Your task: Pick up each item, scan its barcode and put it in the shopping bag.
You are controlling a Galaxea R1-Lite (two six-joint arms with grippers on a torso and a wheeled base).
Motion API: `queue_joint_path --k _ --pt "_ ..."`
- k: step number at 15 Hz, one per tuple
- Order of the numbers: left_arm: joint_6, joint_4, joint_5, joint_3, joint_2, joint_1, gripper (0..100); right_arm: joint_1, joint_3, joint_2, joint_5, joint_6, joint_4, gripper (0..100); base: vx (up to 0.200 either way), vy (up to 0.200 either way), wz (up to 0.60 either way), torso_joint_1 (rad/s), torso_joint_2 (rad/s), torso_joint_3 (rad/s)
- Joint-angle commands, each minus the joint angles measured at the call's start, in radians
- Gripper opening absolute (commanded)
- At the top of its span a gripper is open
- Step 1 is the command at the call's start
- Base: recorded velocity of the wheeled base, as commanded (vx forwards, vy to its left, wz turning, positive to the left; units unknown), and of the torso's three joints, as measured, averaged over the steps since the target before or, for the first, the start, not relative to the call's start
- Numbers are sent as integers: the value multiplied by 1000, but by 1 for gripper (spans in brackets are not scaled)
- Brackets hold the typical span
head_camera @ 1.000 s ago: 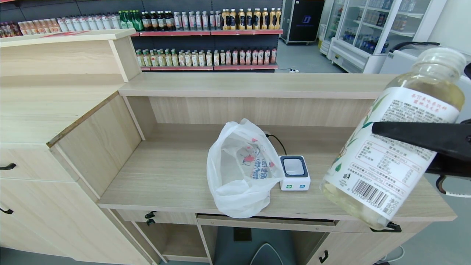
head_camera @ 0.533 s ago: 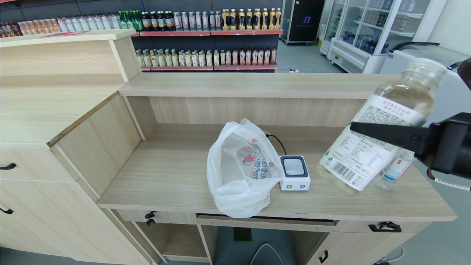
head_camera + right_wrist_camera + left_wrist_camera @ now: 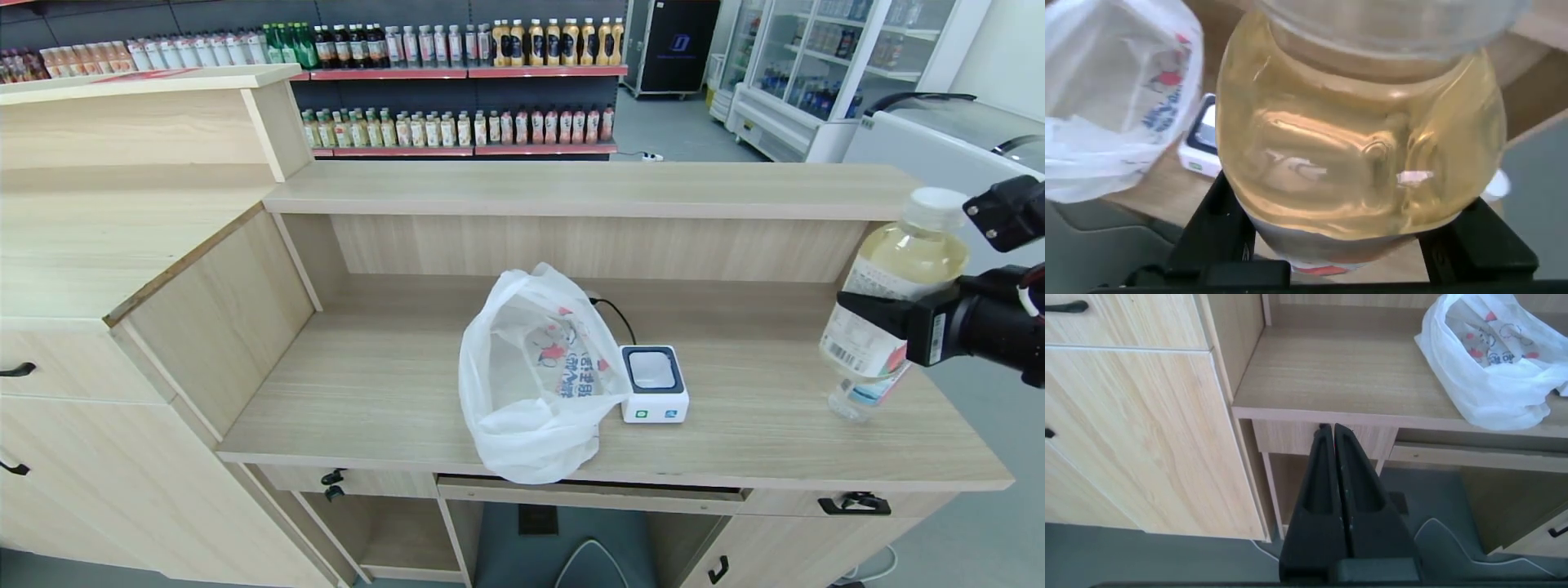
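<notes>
The right gripper (image 3: 878, 317) is clamped across the label of the tea bottle (image 3: 902, 257), one black finger lying over the front of it and the other behind. The bottle is carried nearly upright, cap tipped slightly to the right, over the far right end of the counter (image 3: 759, 441). At its lower end a smaller clear bottle (image 3: 857, 402) shows on the counter; I cannot tell whether the two touch.

The tea bottle is almost full of pale liquid, so it is likely fairly heavy for its size. Its plastic wall looks stiff enough to squeeze, though the smooth label could slip. The hold at mid-body seems sound: it keeps the weight balanced and leaves the barcode on the lower label uncovered.

To the left, well apart from the bottle, the scanner (image 3: 653, 382) sits face up. Just beside it, touching its left side, the shopping bag (image 3: 531, 384) stands with its mouth open. It is thin and limp, and probably shifts easily.

The left gripper (image 3: 1333, 429) hangs below the counter's near left edge, fingers pressed together and empty.
</notes>
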Motion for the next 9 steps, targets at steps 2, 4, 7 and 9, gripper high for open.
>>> queue_joint_path --k 2,4,7,9 --pt "1 0 0 0 0 0 0 -74 12 69 -53 -139 -76 0 0 0 0 0 0 0" --pt "1 0 0 0 0 0 0 -74 63 83 -51 -185 -165 0 0 0 0 0 0 0" --pt "1 0 0 0 0 0 0 -74 64 125 -54 -271 -268 0 0 0 0 0 0 0" --pt "1 0 0 0 0 0 0 -75 64 131 -48 -322 -286 0 0 0 300 1 -1 1"
